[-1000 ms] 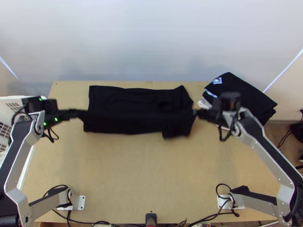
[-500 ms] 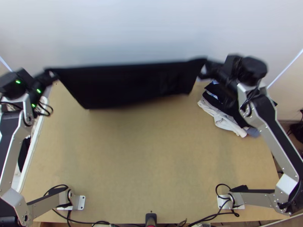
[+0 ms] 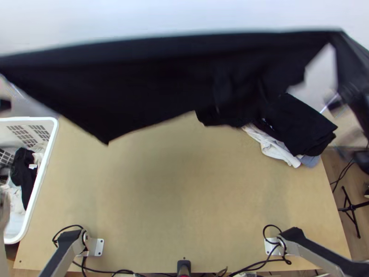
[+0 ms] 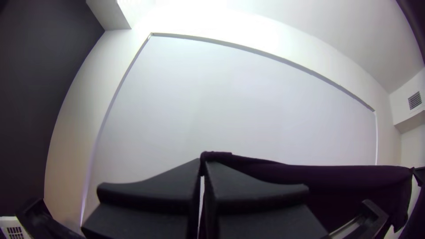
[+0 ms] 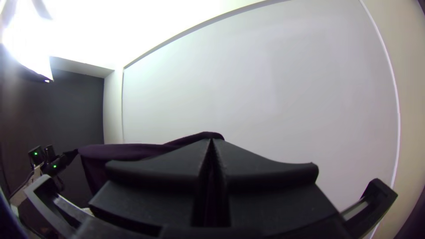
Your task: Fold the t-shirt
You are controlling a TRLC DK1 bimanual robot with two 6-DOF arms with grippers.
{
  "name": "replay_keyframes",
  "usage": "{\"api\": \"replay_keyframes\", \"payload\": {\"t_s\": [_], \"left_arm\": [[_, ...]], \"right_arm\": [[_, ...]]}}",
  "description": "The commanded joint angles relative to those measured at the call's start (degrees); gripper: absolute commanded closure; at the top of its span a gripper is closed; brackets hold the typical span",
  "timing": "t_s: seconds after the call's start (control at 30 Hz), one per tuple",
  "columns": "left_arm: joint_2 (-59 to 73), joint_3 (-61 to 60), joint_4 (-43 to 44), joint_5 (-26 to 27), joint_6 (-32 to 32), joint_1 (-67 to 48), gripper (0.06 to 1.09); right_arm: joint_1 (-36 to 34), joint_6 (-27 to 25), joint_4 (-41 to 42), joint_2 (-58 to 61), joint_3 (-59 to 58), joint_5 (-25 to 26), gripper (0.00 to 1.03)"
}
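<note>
I have the black t-shirt [image 3: 152, 78] up in the air above the desk [image 3: 184, 194], strung between my two arms with its upper edge drawn out nearly straight and the rest hanging below. My left gripper [image 4: 202, 164] has its jaws pressed together on one end of that edge, and my right gripper [image 3: 339, 38] pinches the other end, a bit of cloth poking up past the tips. One lower corner dangles to a point on the left. From above, the shirt cuts across the desk's far edge and part of the dark folded clothes [image 3: 306, 122] at the far right; whether it touches them I can't tell. Under those lie a white cloth [image 3: 276, 150], rumpled and poking out toward the middle, and a blue-grey one [image 3: 311, 160]. Over on the left, a white basket [image 3: 44, 173] crowds the desk's side, with a black garment [image 3: 24, 171] and pale cloths in it. Near me, black cables [image 3: 251, 267] run along the desk's near edge, past a small black device [image 3: 183, 266] between my arm bases. Past the right side, the black legs of a stand [image 3: 353, 212] rest on the floor, and a pale wall [image 3: 184, 16] rises behind everything.
</note>
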Motion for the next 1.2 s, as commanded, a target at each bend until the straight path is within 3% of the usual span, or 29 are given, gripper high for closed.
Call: {"api": "replay_keyframes", "payload": {"t_s": [0.0,0.13,0.23,0.43,0.53,0.67,0.83,1.0,1.17], "left_arm": [[-16.8,-6.2,-11.5,-0.7,0.9,0.8,1.05],[-20.3,-8.0,-18.0,-0.6,0.4,1.1,1.05],[-21.9,-10.3,-22.5,-0.5,-1.0,0.9,1.05],[-22.3,-21.3,-32.0,3.6,-3.7,-1.1,1.05],[-20.5,-32.3,-32.8,4.3,-3.2,-3.7,1.05],[-11.6,-42.1,-26.6,3.8,-0.8,-6.4,1.05],[6.8,-44.3,-14.0,2.7,1.3,-7.7,1.05],[29.0,-36.5,-2.7,2.1,0.9,-6.7,1.05],[45.9,-23.4,-0.4,2.1,-0.2,-6.4,1.05]], "right_arm": [[0.6,1.7,-16.1,-19.6,-5.9,-2.5,1.00],[0.7,2.4,-22.9,-24.6,-10.1,-2.6,1.00],[0.7,4.3,-22.9,-26.0,-16.2,-2.5,1.00],[0.1,11.3,-19.0,-22.5,-38.7,-2.4,1.00],[-0.1,15.0,-10.6,-18.6,-52.5,-2.5,1.00],[0.3,16.2,4.0,-9.2,-63.1,-2.4,1.00],[-0.4,16.8,10.2,4.8,-64.0,-2.4,1.00],[-1.0,16.9,15.6,14.9,-61.0,0.0,1.00],[-3.9,16.7,16.3,27.7,-51.5,2.3,1.00]]}}
